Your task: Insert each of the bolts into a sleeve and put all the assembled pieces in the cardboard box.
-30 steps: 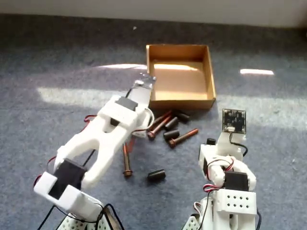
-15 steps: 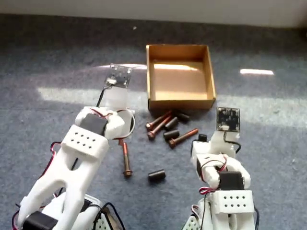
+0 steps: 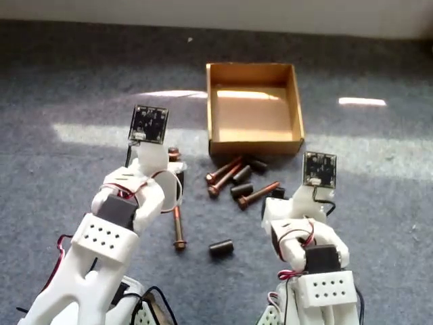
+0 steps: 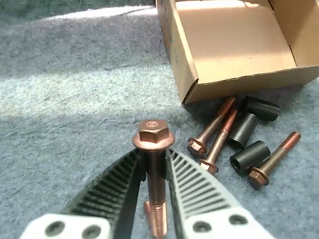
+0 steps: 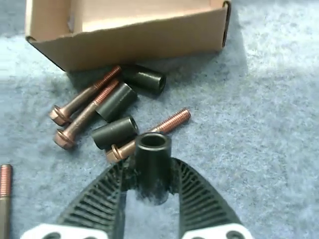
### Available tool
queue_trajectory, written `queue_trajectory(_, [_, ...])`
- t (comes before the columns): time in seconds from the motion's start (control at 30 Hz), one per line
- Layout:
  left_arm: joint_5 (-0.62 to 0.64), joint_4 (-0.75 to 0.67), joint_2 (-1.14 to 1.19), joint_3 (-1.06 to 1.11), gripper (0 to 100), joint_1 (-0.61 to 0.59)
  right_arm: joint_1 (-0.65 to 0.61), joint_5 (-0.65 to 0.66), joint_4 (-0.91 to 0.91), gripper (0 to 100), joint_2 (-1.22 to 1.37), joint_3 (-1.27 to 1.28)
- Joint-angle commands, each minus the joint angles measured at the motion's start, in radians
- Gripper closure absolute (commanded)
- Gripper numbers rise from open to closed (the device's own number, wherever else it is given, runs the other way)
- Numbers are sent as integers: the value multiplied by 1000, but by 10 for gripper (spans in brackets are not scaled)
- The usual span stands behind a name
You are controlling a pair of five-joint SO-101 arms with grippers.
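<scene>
1. One bolt (image 4: 153, 137) is clamped in the left pincer (image 4: 155, 155). Its shank runs betw. the two ribbed fingers and the hex head stands clear above the tips. Jaws are narrowed to shank width.
2. The right pincer (image 5: 151, 167) grips a black sleeve (image 5: 153, 145) by its sides, bore end facing up and jaws pressed against it.
3. The cardboard box (image 3: 256, 145) stands on the carpet (image 3: 81, 196) beyond both arms, open side up.
4. Just in front of the box's near wall is a pile of three bolts (image 3: 222, 170) & three sleeves (image 3: 241, 190). Several are touching, and one sleeve sits right by the wall.
5. A lone bolt (image 3: 178, 227) lies flat next to the left arm, apart from the pile.
6. A lone sleeve (image 3: 220, 248) lies near that bolt's head end, not touching it, betw. the two arms.
7. The carpet is grey-blue w/ sunlit bands across it.
</scene>
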Motion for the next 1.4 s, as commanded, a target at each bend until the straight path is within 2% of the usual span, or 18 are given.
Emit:
queue_trajectory(0.0, [12,-32,-68,-13,995,-19,-73,0,-77,993,-151,-68])
queue_trajectory(0.3, [15,-35,-265,7,995,-19,-242,160,-288,993,-453,79])
queue_trajectory(0.53, [14,-40,-449,8,995,-19,-285,198,-449,993,-475,193])
queue_trajectory(0.8, [14,-233,-567,10,995,-8,-288,196,-576,993,-475,343])
queue_trajectory(0.93, [11,-288,-568,19,995,90,-341,206,-595,993,-475,398])
queue_trajectory(1.07, [8,-338,-576,74,995,174,-412,313,-595,993,-475,407])
queue_trajectory(1.37, [8,-405,-570,139,994,199,-430,330,-595,993,-475,440])
